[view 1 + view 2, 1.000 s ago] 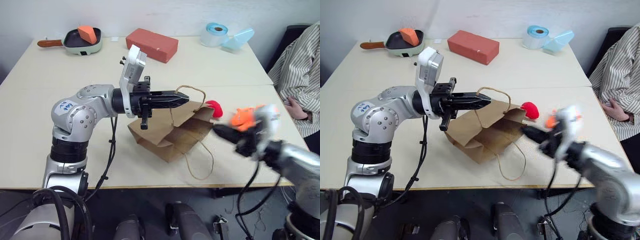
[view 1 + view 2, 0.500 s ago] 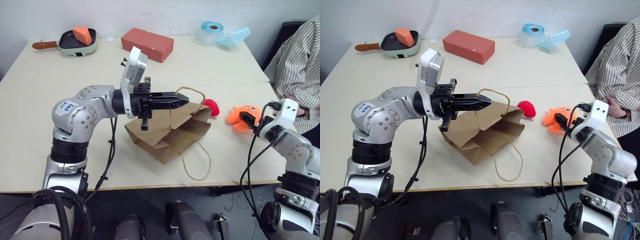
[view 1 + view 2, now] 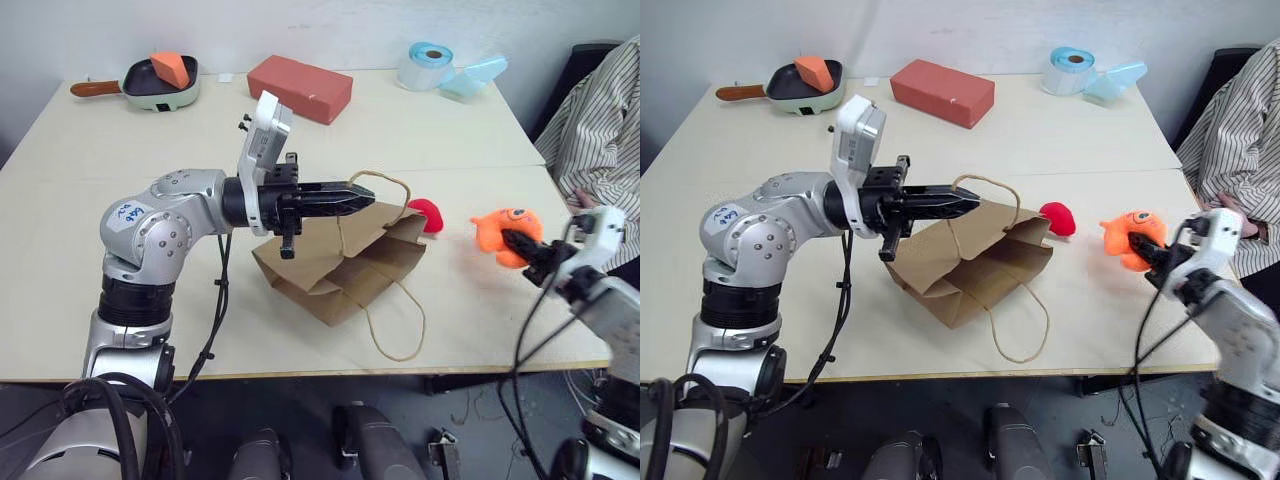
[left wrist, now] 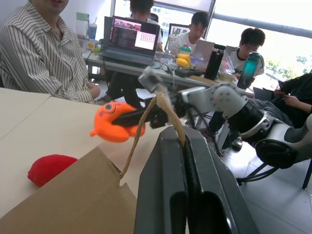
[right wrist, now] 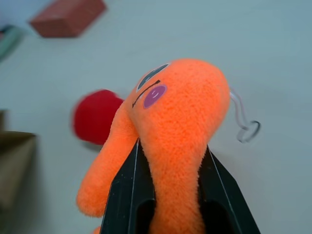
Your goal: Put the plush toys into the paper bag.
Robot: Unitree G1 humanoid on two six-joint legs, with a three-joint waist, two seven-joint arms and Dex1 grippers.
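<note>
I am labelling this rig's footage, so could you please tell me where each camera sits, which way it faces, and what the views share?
Left and right eye views: on the head, looking forward and down over the table; both arms show, the left gripper pinching the paper bag handle.
Left wrist view: along its shut fingers across the bag toward the seated people.
Right wrist view: along its fingers clamping the orange octopus plush.
Shared: every view shows that plush and the red plush.

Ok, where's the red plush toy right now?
The red plush toy lies on the table right of centre in the head views, against the paper bag's far right corner, with the orange plush toy further right.
</note>
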